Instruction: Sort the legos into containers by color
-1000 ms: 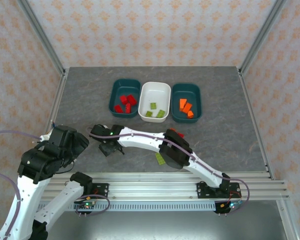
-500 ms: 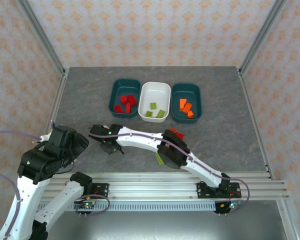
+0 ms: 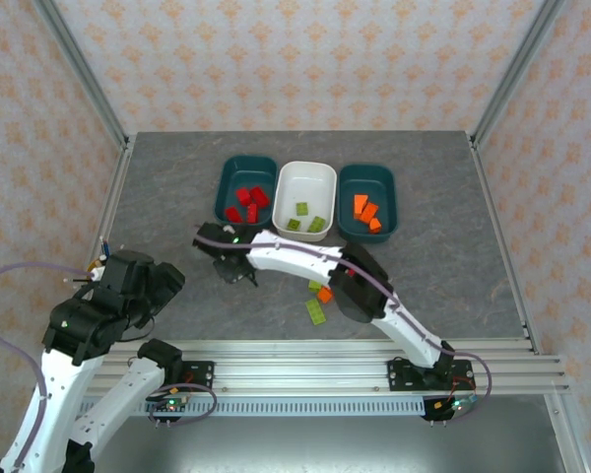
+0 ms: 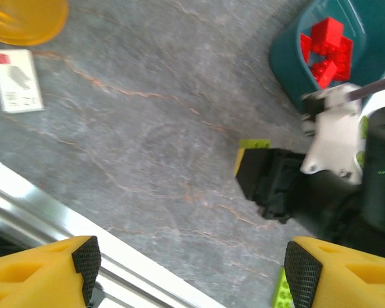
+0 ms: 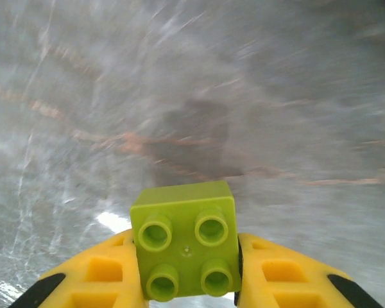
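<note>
My right gripper point(image 5: 186, 273) is shut on a light green four-stud lego point(image 5: 184, 247), held just above the grey table. From above, that gripper point(image 3: 229, 268) hangs in front of the left teal container point(image 3: 223, 184), which holds red legos point(image 3: 249, 203). The white container point(image 3: 305, 169) holds green legos point(image 3: 305, 217). Orange legos point(image 3: 366, 211) lie in the right teal container point(image 3: 367, 173). A loose green lego point(image 3: 317, 311) and an orange one point(image 3: 324, 294) lie on the table by the right arm. My left gripper point(image 4: 192, 269) stands open and empty over the table's near left.
A yellow cup point(image 4: 25, 19) and a white card point(image 4: 16, 80) sit at the left of the left wrist view. The metal rail point(image 3: 305, 355) runs along the near edge. The right arm point(image 3: 305, 261) stretches across the middle of the table.
My right gripper has shut on the green lego and moved with it away from the near edge, toward the containers. The left arm has barely shifted.
</note>
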